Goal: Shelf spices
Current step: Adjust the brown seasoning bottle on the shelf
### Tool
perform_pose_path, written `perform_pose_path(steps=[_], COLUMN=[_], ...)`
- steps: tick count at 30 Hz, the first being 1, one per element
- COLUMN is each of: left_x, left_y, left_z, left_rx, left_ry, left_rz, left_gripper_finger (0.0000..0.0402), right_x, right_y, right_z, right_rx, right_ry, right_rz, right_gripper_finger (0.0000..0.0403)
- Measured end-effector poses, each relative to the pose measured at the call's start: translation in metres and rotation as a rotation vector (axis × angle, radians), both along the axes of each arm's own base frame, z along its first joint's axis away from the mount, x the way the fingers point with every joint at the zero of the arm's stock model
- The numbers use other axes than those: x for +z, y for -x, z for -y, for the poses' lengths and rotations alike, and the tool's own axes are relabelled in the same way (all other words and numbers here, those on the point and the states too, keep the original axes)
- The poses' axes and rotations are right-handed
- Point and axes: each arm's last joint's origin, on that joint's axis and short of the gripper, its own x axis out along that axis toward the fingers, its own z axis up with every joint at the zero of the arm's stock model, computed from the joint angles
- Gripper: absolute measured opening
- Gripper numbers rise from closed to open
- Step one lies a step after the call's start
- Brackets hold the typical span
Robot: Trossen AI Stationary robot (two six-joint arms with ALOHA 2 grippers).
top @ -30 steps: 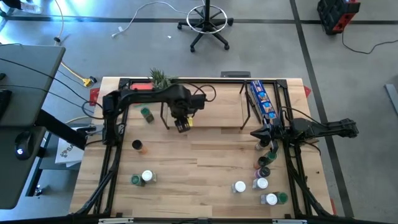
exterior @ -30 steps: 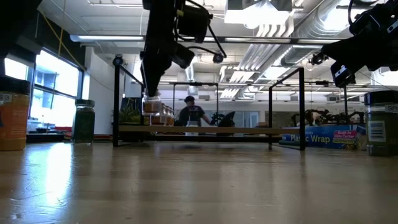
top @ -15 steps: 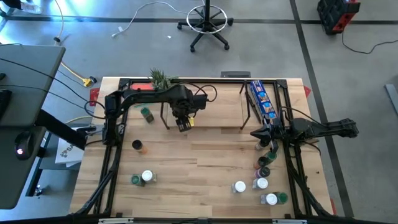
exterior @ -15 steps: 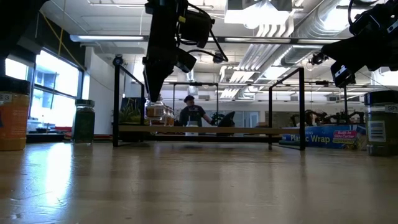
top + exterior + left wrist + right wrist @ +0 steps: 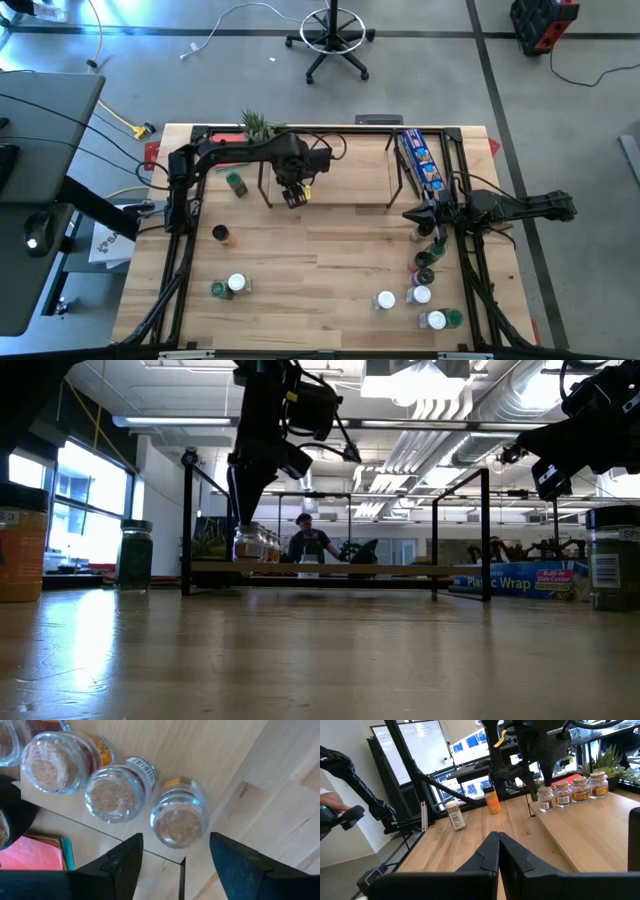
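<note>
Left gripper (image 5: pixel 175 865): right over the near left corner of the low light-wood shelf board on thin black legs (image 5: pixel 350 170), fingers spread wide, gripping nothing!
Jar below it: a small clear-glass spice jar of brown powder (image 5: pixel 180 817) stands on the shelf edge between the parted fingers, free of both.
Row on shelf: three more clear glass jars (image 5: pixel 116 792) line up just beside it, touching shoulder to shoulder.
Right gripper (image 5: pixel 498 851): parked over the table's right side, fingers pressed together, empty.
Loose spices: an orange-filled jar (image 5: pixel 221 235) and a white-lidded jar (image 5: pixel 237 284) wait on the pale wooden table (image 5: pixel 320 270), left side; a cluster of white- and green-lidded jars (image 5: pixel 420 295) sits near the right arm.
</note>
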Motion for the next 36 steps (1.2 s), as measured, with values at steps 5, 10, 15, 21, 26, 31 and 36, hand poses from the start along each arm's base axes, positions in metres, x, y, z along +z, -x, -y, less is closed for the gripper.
perform_pose_path(steps=[5, 10, 15, 21, 26, 31, 36], left_x=[0.000, 0.000, 0.001, 0.005, 0.024, 0.054, 0.074], left_y=[0.001, 0.003, 0.005, 0.008, 0.002, -0.008, -0.025], left_z=[-0.002, -0.001, -0.001, 0.000, -0.002, -0.004, -0.011], left_rx=[0.005, 0.020, 0.037, 0.041, 0.063, 0.089, 0.108], left_ry=[-0.001, 0.000, -0.008, -0.007, -0.027, -0.059, -0.099], left_rz=[-0.001, -0.025, -0.050, -0.057, 0.019, 0.162, 0.385], left_gripper_finger=[0.0233, 0.0234, 0.0234, 0.0235, 0.0235, 0.0235, 0.0227], right_x=[0.000, 0.000, 0.000, 0.000, 0.000, 0.000, 0.000], right_y=[0.000, 0.000, 0.000, 0.000, 0.000, 0.000, 0.000], right_z=[0.000, 0.000, 0.000, 0.000, 0.000, 0.000, 0.000], right_rx=[0.000, 0.000, 0.000, 0.000, 0.000, 0.000, 0.000], right_ry=[0.000, 0.000, 0.000, 0.000, 0.000, 0.000, 0.000], right_rz=[0.000, 0.000, 0.000, -0.001, 0.000, -0.001, 0.000], right_gripper_finger=[0.0000, 0.0000, 0.0000, 0.0000, 0.0000, 0.0000, 0.0000])
